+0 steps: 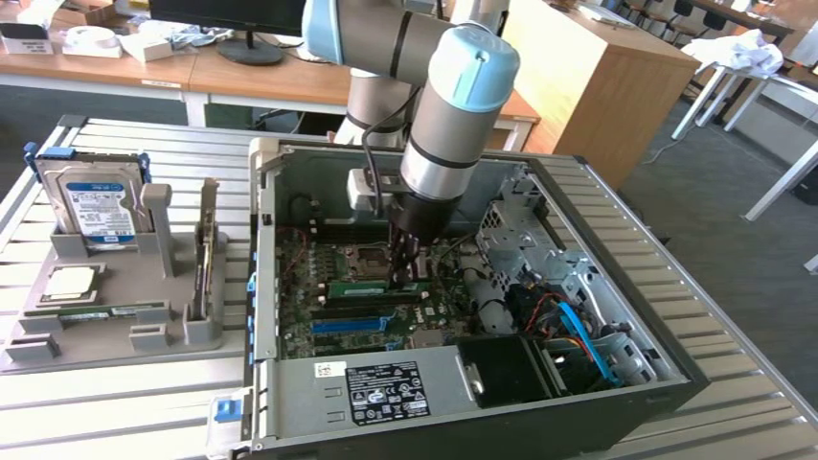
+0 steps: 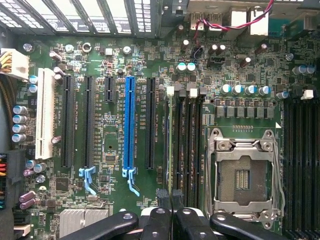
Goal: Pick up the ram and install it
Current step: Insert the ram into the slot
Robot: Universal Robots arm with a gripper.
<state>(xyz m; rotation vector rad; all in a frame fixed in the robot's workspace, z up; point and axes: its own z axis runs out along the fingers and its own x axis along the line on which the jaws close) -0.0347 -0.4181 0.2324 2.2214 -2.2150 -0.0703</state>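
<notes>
The ram (image 1: 371, 287) sits inside the open computer case (image 1: 614, 402), a green stick lying along the memory slots (image 2: 189, 135) just beside the processor socket (image 2: 242, 172). The gripper (image 2: 170, 199) is down on it at the end nearest the socket. In the wrist view the two dark fingertips (image 2: 161, 196) are drawn close, with a thin edge pinched between them, so the grip is clamped on the ram. Whether the stick is fully seated in its slot cannot be told. The socket is bare, its metal frame around a dark square. Farther out on the green motherboard (image 2: 115, 200) run several long black slots, one blue slot (image 2: 129, 125) and one white slot (image 2: 45, 112). The arm (image 1: 442, 125), grey with pale blue caps, comes down into the case from above. On the exterior view's left, well apart from the case, a grey holder tray (image 1: 115, 335) carries a hard drive (image 1: 96, 206) standing upright, a silvery processor (image 1: 71, 281) lying flat, and a second memory stick (image 1: 96, 311) lying in a groove. Case and tray both rest on a slatted metal table (image 1: 128, 412). Beyond it stand wooden desks (image 1: 256, 77).
</notes>
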